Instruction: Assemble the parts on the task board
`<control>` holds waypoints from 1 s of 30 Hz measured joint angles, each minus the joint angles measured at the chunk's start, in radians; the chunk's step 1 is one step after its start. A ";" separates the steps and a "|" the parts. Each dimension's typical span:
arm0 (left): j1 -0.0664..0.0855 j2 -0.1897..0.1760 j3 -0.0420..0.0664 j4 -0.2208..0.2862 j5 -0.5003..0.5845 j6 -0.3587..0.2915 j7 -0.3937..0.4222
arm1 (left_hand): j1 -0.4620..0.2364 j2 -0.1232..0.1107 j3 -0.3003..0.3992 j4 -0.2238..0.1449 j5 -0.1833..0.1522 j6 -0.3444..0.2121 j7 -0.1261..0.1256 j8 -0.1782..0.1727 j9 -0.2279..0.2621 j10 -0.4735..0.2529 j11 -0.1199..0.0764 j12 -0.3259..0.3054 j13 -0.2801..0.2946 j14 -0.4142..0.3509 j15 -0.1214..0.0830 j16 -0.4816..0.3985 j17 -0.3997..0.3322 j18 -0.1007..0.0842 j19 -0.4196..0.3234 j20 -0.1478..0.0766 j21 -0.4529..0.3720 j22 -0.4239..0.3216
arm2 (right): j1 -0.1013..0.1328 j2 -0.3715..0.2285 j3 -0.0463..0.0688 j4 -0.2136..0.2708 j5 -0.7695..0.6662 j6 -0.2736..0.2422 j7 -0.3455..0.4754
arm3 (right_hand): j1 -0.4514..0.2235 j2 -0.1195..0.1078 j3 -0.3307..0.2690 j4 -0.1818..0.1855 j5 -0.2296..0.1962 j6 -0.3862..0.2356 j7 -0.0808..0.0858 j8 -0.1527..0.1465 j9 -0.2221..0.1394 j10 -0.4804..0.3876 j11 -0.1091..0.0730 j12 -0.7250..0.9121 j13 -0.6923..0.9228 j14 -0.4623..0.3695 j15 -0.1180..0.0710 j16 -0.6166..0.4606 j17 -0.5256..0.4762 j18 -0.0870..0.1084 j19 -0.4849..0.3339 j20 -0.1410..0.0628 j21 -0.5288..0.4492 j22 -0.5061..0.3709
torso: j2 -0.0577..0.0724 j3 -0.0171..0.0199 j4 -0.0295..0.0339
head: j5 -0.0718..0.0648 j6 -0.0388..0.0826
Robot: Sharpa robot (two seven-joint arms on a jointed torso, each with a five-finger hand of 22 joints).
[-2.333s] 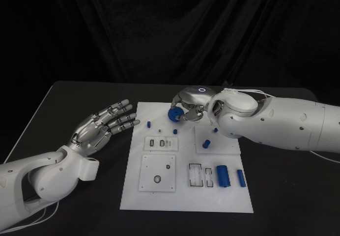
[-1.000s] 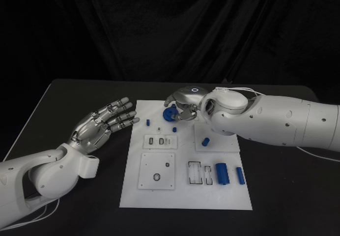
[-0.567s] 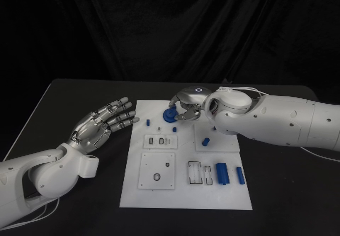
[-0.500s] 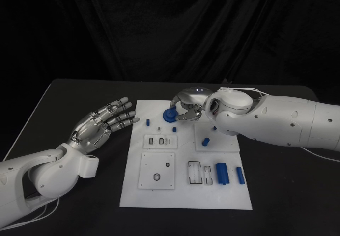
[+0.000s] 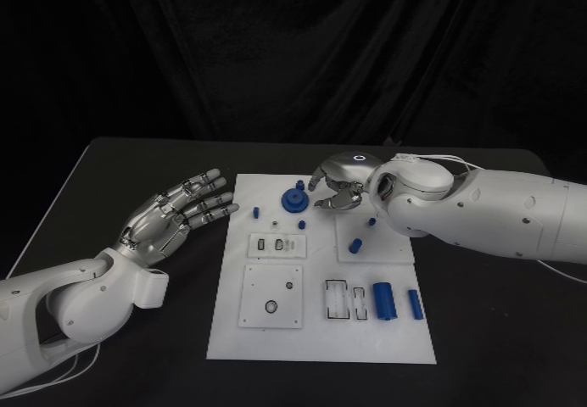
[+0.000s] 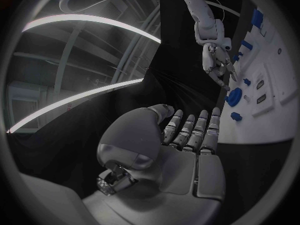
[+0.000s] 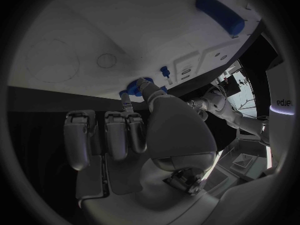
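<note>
From the head view, my right hand hovers empty just beside the blue gear standing at the task board's far end. My left hand hangs spread over the surface. At my left wrist, splayed fingers face the gear.

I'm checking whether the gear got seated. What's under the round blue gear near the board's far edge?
The blue gear rests on the white board, with the right hand beside it. Any peg or hole beneath is covered.
</note>
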State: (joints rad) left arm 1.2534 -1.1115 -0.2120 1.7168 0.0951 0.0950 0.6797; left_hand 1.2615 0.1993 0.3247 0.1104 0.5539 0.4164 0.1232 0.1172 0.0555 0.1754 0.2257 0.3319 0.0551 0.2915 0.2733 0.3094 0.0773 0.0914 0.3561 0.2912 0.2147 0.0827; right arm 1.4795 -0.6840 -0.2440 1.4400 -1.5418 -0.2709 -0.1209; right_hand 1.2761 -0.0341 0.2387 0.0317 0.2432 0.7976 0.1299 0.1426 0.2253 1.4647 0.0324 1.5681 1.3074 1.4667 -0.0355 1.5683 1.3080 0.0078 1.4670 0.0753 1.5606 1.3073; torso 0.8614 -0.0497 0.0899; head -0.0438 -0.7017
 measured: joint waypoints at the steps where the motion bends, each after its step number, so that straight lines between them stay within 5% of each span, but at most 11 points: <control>1: 0.000 -0.002 0.000 0.001 0.000 0.000 0.000 | 0.000 0.000 0.000 0.000 0.000 0.000 0.000 0.000 0.000 0.000 0.000 0.000 0.000 0.000 0.000 0.000 0.000 0.000 0.000 0.000 0.000 0.000 | 0.000 -0.013 0.000 0.008 0.000 -0.006 0.001 | 0.000 0.000 -0.001 0.001 0.000 0.000 0.000 0.000 0.000 0.000 0.000 0.000 0.000 0.000 0.000 0.000 0.000 0.000 0.000 0.000 0.000 0.000 | 0.000 0.0001 -0.0001 | 0.001 0.001; 10: 0.000 -0.009 0.000 0.005 0.000 -0.001 0.000 | 0.000 0.000 0.000 0.000 0.000 0.000 0.000 0.000 0.000 0.000 0.000 0.004 0.000 0.000 0.000 0.004 0.000 0.000 0.000 0.000 0.000 0.000 | 0.032 -0.173 0.000 0.120 0.000 -0.059 -0.003 | -0.019 0.002 -0.022 0.022 -0.017 0.020 -0.003 0.000 -0.004 0.000 0.000 0.000 0.000 0.000 0.000 0.000 0.000 0.000 0.000 0.000 0.000 0.001 | 0.000 0.0006 0.0005 | -0.009 0.014; 15: 0.000 -0.006 0.000 0.005 0.000 -0.001 0.000 | 0.000 0.000 0.000 0.000 0.000 0.000 0.000 0.000 0.000 0.000 0.000 0.004 0.000 0.000 0.000 0.004 0.000 0.000 0.000 0.000 0.000 0.000 | 0.042 -0.275 -0.001 0.182 0.000 -0.081 -0.010 | -0.021 0.003 -0.025 0.025 -0.019 0.023 0.000 0.000 -0.006 0.000 0.000 0.000 0.000 0.000 0.000 0.000 0.000 0.000 0.000 0.000 0.000 0.001 | -0.001 0.0009 -0.0025 | -0.003 0.020; 23: 0.000 0.001 0.000 0.005 0.000 -0.001 0.000 | 0.000 0.000 0.000 0.000 0.000 0.000 0.000 0.000 0.000 0.000 0.000 0.004 0.000 0.000 0.000 0.004 0.000 0.000 0.000 0.000 0.000 0.000 | 0.044 -0.371 -0.004 0.212 0.000 -0.094 -0.031 | -0.025 -0.001 -0.039 0.045 -0.067 0.017 -0.005 -0.021 -0.023 0.000 0.000 0.000 0.000 0.000 0.000 0.000 0.000 0.000 0.000 0.000 0.000 0.001 | -0.005 0.0003 -0.0081 | -0.002 0.016; 30: 0.000 0.010 0.000 0.004 0.000 0.000 0.000 | 0.000 0.000 0.004 -0.004 0.000 0.004 0.004 0.000 0.000 0.000 0.000 0.004 0.000 0.000 0.000 0.004 0.000 0.000 0.000 0.000 0.000 0.000 | 0.021 -0.415 -0.006 0.214 0.000 -0.095 -0.051 | -0.026 -0.002 -0.047 0.053 -0.087 0.014 -0.008 -0.026 -0.030 0.003 -0.003 0.000 0.000 0.000 0.000 0.000 0.000 0.000 0.000 0.000 0.000 0.001 | -0.006 0.0002 -0.0058 | -0.006 0.012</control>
State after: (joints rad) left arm 1.2533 -1.1018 -0.2120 1.7206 0.0952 0.0951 0.6799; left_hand 1.2615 0.1993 0.3290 0.1062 0.5539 0.4200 0.1269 0.1171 0.0555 0.1754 0.2257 0.3358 0.0551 0.2915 0.2733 0.3134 0.0773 0.0916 0.3562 0.2912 0.2147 0.0828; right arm 1.5000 -1.0991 -0.2497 1.6535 -1.5415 -0.3657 -0.1720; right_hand 1.2504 -0.0362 0.1920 0.0843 0.1559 0.8113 0.1216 0.1170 0.1954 1.4675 0.0295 1.5680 1.3073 1.4667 -0.0356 1.5682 1.3077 0.0078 1.4670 0.0752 1.5607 1.3078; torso 0.8559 -0.0495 0.0842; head -0.0498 -0.6895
